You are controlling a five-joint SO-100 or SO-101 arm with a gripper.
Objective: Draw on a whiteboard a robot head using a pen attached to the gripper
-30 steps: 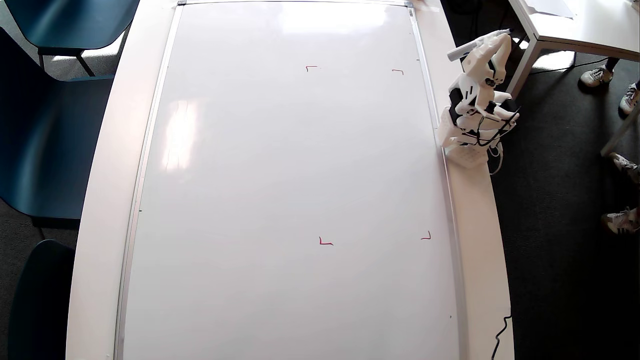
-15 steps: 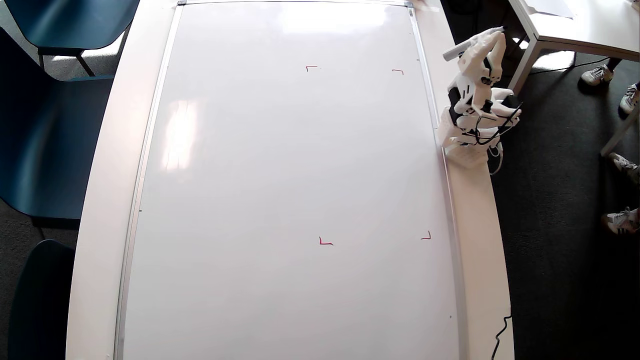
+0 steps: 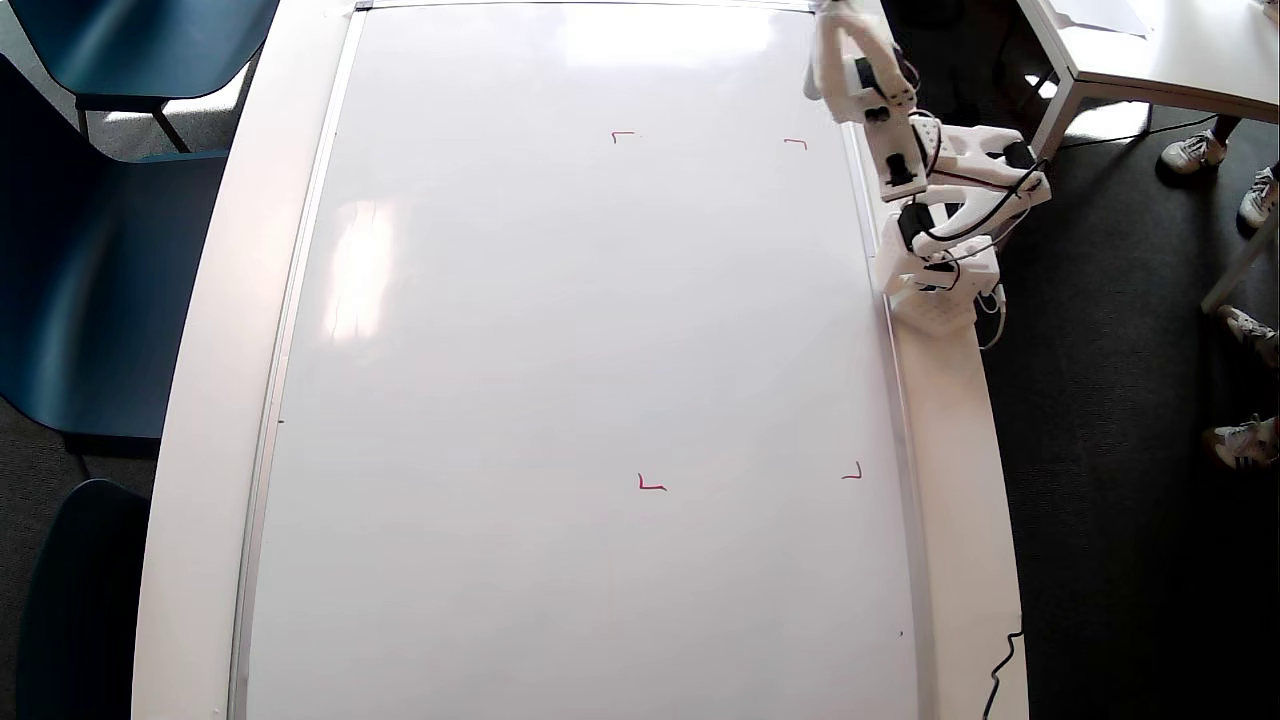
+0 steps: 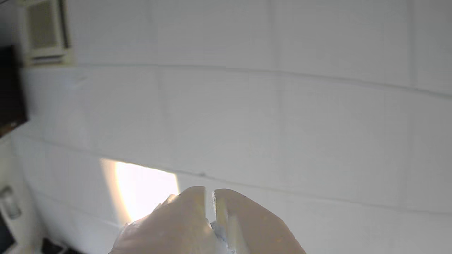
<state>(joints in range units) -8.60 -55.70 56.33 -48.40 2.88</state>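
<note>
No blue line marked the whiteboard [image 3: 560, 350] yet. The gripper [image 3: 835, 40], upper right of the overhead view, sat nearly clenched; grasping the pen? Couldn't tell. A steep descent risked skidding.

The glossy white whiteboard [image 3: 560, 380] lies flat, silver-framed, bearing only four small red corner marks; most of it spreads left of and below the gripper [image 3: 835, 25] in the overhead view

probably an office or meeting room: dark carpet [image 3: 1100, 500], blue chairs [image 3: 100, 250] around a long white tabletop [image 3: 200, 400], onlookers' sneakers [image 3: 1190, 150], tiled ceiling.
</note>
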